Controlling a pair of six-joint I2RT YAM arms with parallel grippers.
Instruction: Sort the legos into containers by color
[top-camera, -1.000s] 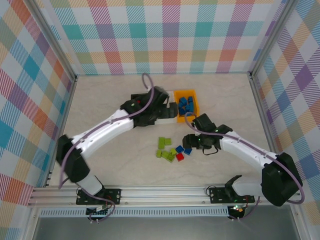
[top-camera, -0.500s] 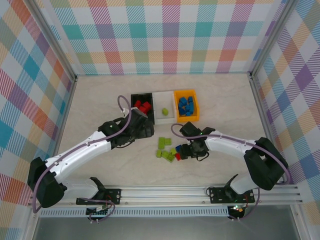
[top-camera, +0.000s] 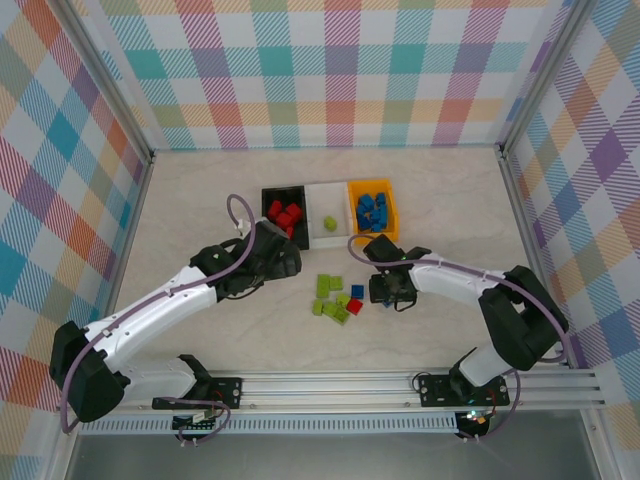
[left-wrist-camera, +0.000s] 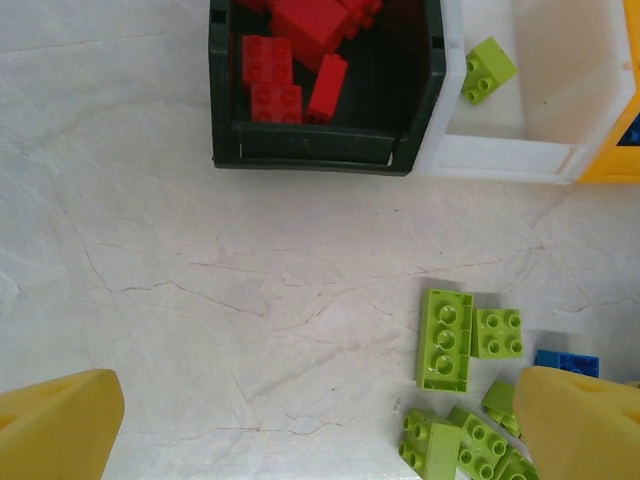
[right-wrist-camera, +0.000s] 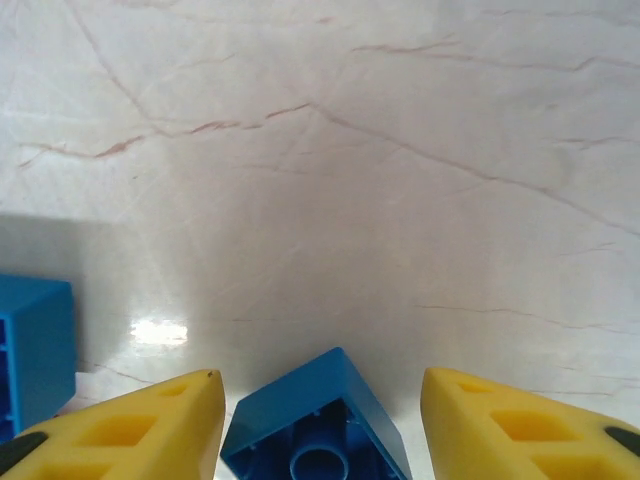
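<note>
My right gripper (top-camera: 390, 293) stands low over the table, at the right edge of the loose legos. It is open, with an overturned blue brick (right-wrist-camera: 315, 430) between its fingers (right-wrist-camera: 130, 430); the right finger is still clear of the brick. A second blue brick (right-wrist-camera: 35, 345) lies to its left. My left gripper (left-wrist-camera: 320, 430) is open and holds nothing, hovering near the black bin (top-camera: 268, 195) of red bricks (left-wrist-camera: 300, 60). The white bin (left-wrist-camera: 500, 155) holds one green brick (left-wrist-camera: 487, 70). The orange bin (top-camera: 391, 230) holds blue bricks (top-camera: 372, 208).
Loose green bricks (top-camera: 329, 285) lie in a cluster in front of the bins, with a red brick (top-camera: 354, 306) and a blue one (top-camera: 357, 291) at its right side. The left wrist view shows green bricks (left-wrist-camera: 445, 340) close to its right finger (left-wrist-camera: 580, 420).
My left arm has drawn back from over the bins toward the near left. My right gripper has dropped to the pile's right edge and its jaws have narrowed round a blue brick.
</note>
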